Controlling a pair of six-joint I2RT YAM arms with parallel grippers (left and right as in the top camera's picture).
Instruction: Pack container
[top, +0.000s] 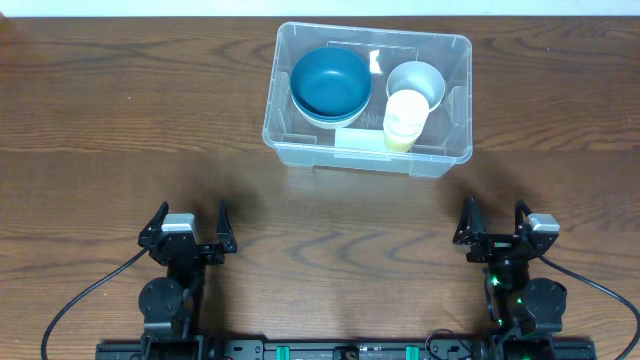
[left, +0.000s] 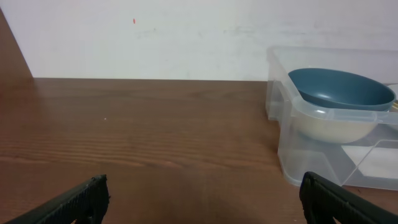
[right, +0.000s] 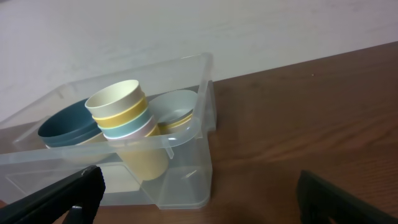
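Keep left gripper (top: 191, 210) and right gripper (top: 494, 208) — both wide open, empty — clear of the loaded large transparent rectangular plastic container (top: 440, 160).

left gripper (top: 188, 222) stood wide open, empty | right gripper (top: 494, 219) likewise | both arms sat well above the table, well apart

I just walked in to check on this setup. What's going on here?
Nothing is being handled at this moment. The left gripper and right gripper both sit open and empty near the front of the wooden table, well apart from the large clear plastic rectangular container at the far side. Inside it are a dark blue round bowl nested on a paler bowl, a tilted stack of pastel cups and a small pale blue bowl.
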